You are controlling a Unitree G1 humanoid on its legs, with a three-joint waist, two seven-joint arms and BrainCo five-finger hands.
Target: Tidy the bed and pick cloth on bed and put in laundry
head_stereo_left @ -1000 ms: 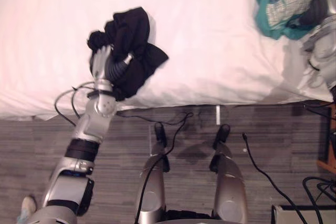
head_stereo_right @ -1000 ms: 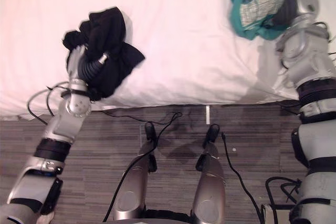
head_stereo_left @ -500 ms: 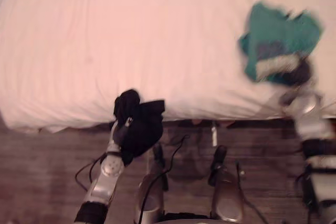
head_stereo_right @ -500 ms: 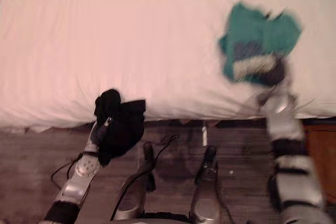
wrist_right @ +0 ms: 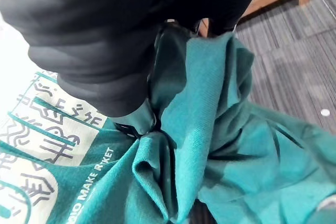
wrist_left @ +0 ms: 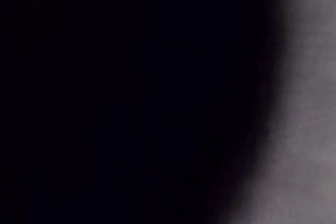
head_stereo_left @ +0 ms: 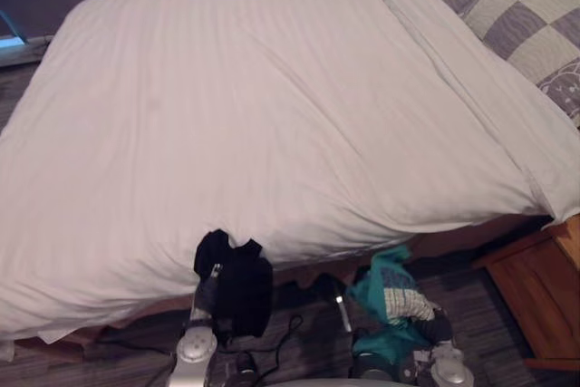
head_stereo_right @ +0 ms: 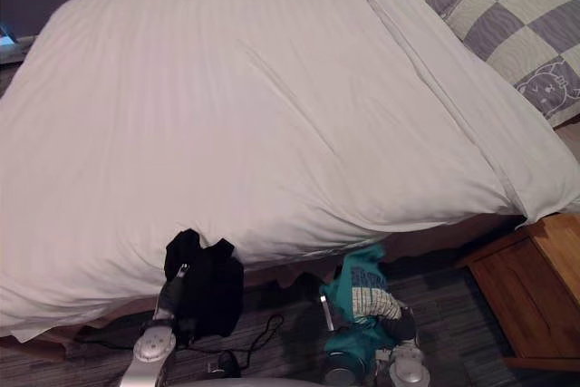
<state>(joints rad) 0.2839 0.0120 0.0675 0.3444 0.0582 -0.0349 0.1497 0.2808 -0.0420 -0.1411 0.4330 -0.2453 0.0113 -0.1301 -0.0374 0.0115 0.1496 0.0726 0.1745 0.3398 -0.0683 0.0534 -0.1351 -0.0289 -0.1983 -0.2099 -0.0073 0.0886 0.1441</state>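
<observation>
The left hand (head_stereo_left: 207, 294) is carrying the black garment (head_stereo_left: 243, 289), which is bunched over and around it and is hanging off its inner side, toward the other hand; this hand is closed. The right hand (wrist_right: 105, 40) is clamping the teal printed garment (wrist_right: 220, 129): in the right wrist view the cloth is gathering into tight folds under the dark cover, and its loose length is trailing down and away from the hand. The teal garment is sitting clear of the mattress, on the near side of the bed edge, and the black one is still overlapping that edge, with the white duvet (head_stereo_left: 272, 115) lying beyond both hands and otherwise bare of cloth. The wooden nightstand (head_stereo_left: 544, 296) is standing outboard of the right hand. Judged from this, pickup is complete and transfer is pending; which way the laundry container lies from either hand cannot be determined, so neither hand can be ranked nearer.
</observation>
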